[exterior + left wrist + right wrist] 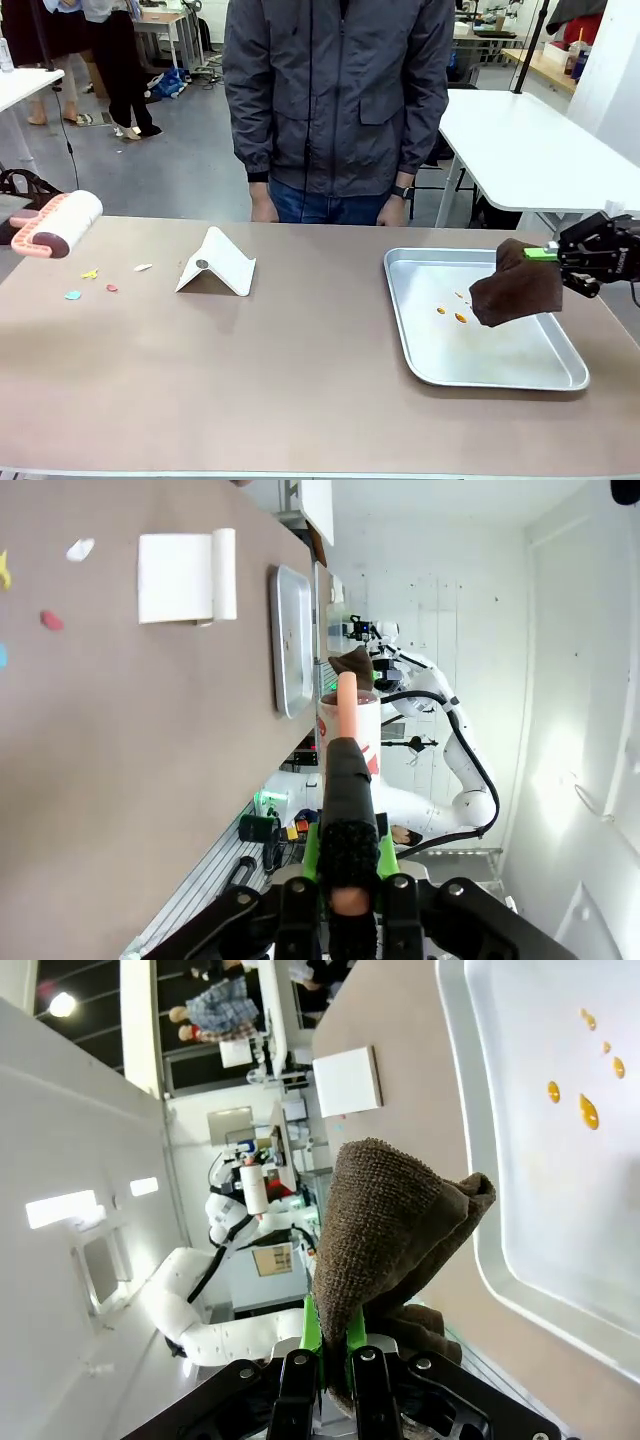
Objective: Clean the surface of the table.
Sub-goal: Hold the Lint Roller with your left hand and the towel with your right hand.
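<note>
The tan-brown table (300,380) carries a few small coloured scraps (90,273) near its left end. Above that end hangs a lint roller (58,224), a white roll on a pink handle. My left gripper (347,872) is shut on that handle, and the roller (348,720) points away from the camera. At the right, my right gripper (585,255) is shut on a brown cloth (515,285). The cloth hangs over the steel tray (500,375), beside a few orange drops (450,312). In the right wrist view the cloth (390,1230) rises from between the fingers of my right gripper (335,1365).
A white folded card (215,262) stands on the table left of centre. A person in a grey jacket (335,90) stands at the far edge, hands down. A white table (520,150) lies behind at right. The table's middle and near side are bare.
</note>
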Motion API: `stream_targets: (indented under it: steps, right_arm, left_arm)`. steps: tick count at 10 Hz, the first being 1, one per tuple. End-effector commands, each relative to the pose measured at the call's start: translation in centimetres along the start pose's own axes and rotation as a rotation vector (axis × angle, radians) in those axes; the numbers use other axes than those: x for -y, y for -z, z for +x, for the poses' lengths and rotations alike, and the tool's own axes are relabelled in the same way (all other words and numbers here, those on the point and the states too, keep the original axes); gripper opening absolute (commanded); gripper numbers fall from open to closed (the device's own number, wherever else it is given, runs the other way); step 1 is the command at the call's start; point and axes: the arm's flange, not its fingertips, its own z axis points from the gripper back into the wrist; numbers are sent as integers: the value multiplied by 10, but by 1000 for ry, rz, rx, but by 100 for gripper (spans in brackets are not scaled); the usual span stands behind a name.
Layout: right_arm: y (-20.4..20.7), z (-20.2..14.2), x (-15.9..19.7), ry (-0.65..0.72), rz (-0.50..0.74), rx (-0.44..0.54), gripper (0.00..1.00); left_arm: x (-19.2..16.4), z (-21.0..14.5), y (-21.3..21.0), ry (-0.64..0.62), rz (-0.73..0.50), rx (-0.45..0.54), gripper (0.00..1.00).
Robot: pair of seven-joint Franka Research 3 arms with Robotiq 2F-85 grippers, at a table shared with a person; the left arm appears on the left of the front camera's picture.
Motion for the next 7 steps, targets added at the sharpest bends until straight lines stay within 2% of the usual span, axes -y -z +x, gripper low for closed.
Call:
stream_targets:
  steps: [1,2,3,4,7]
  right_arm:
    - [1,-32,18,-28,34,7,0]
    - [-3,-33,23,-53,53,27,0]
    - [0,-33,23,-58,63,108,0]
    - [-9,1,11,-6,17,17,0]
    - [-9,1,11,-6,17,17,0]
  left_arm:
    - [-4,-11,10,-48,33,7,0]
    - [-5,-7,9,-60,57,-1,0]
    - [-8,-6,10,-89,55,17,0]
    - [-14,-7,5,-38,29,3,0]
    - [-14,-7,5,-38,29,3,0]
